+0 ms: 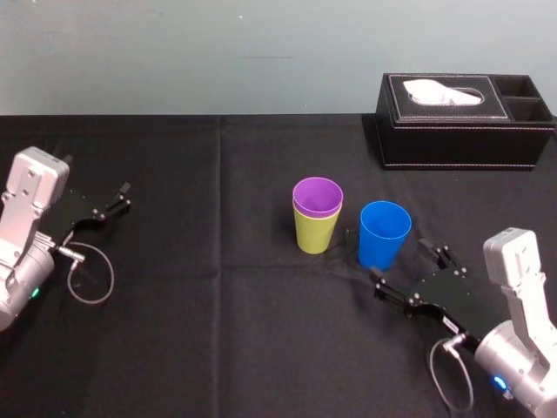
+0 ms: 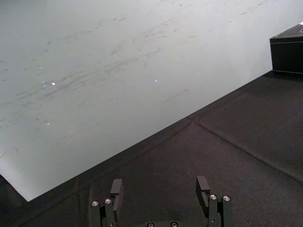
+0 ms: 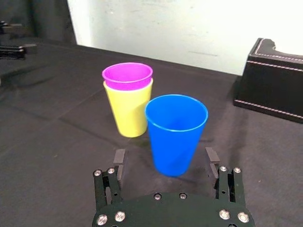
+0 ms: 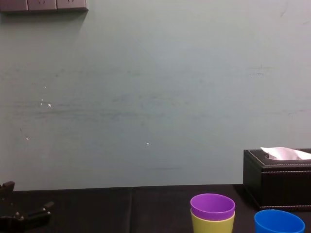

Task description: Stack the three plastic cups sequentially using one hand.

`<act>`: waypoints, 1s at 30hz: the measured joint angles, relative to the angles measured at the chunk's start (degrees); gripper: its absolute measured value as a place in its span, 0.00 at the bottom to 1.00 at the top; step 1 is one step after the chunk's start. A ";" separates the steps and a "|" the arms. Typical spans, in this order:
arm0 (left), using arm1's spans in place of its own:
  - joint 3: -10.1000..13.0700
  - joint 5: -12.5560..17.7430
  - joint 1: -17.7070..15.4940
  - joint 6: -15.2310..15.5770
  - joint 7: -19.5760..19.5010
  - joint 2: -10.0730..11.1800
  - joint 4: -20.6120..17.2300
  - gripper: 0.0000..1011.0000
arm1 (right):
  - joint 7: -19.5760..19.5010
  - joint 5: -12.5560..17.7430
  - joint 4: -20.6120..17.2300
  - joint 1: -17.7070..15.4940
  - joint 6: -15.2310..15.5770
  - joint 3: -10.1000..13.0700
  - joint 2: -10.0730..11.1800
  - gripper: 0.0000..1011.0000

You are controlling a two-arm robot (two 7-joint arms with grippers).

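At the table's near right, our right claw (image 1: 409, 266) sits low over the cloth (image 1: 218, 331) with its jaws wide apart, gripping nothing. The blue cup (image 1: 384, 235) stands upright just ahead of it, lined up with the gap between the fingers, and we see no contact yet. Just beside that cup, on its left, the purple cup (image 1: 318, 196) is already nested in the yellow cup (image 1: 316, 233), so we judge that the blue one is the last to go on.

The trouble we foresee starts with the narrow space between the blue cup and the stacked pair. One finger has to slip in there, and a slightly skewed approach could shove the pair or tip the blue cup over. The cup is smooth and tapered, so a grip set too low or too soft may let it slide out. A tilted carry could catch the purple rim and topple everything.

The box (image 1: 461, 122) stands well apart at the back. Our left claw (image 1: 117, 202) lies parked far left, jaws apart and empty.
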 joint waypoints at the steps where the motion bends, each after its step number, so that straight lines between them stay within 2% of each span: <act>1: 0.00 0.00 0.00 0.00 0.00 0.00 0.00 1.00 | -0.13 -0.11 0.25 0.24 -0.14 0.00 -0.15 0.99; 14: 0.00 0.00 0.00 0.00 0.00 0.00 0.00 1.00 | 0.42 -0.46 3.71 3.07 -1.79 -0.04 -1.82 0.99; 30: 0.00 0.00 0.00 0.00 0.00 0.00 0.00 1.00 | 1.20 -0.98 8.30 7.84 -3.40 -1.45 -3.41 0.99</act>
